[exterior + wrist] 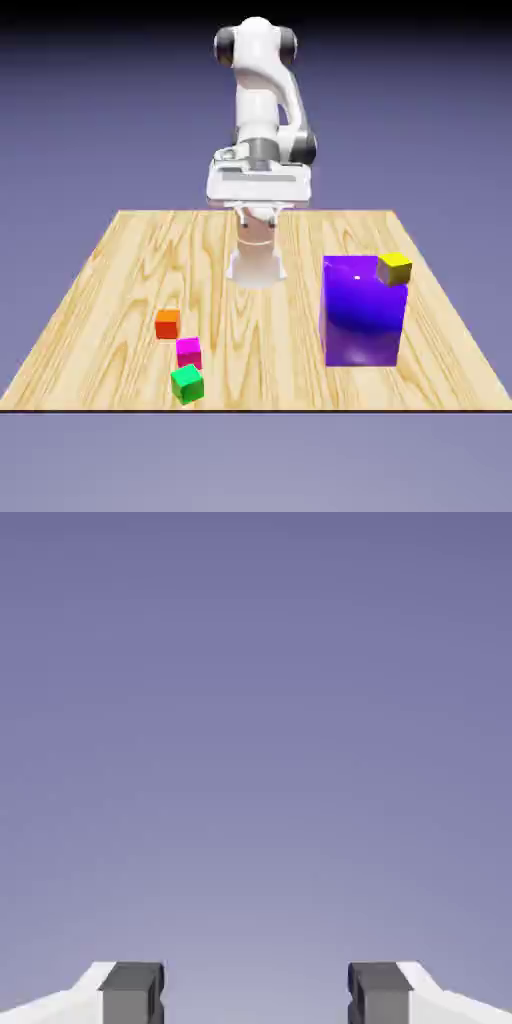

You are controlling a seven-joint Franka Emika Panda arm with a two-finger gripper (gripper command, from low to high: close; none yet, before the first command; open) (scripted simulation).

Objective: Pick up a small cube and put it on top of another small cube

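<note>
- The orange-red cube [168, 325], the one to pick up, sits on the table [110, 300] well apart from the purple block [362, 312], on the exterior view's left of it. From the jaws it lies lower, toward the camera and away from the block; that offset decides the coming reach. Being a cube, it has no long axis.
- The green cube [187, 384] and magenta cube [189, 352] are also on the block's left, green nearer the camera.
- The gripper [257, 221] hangs above the table, to the block's left and farther from the camera. Its jaws stand wide apart with nothing between them. It is on the only arm [258, 90], so no other is nearer.
- The yellow cube [394, 269], the one to stack on, appears perched on the block's right-hand top corner; its contact there is unclear.
- Count: four small cubes, one of each colour; one big block; one arm.
</note>
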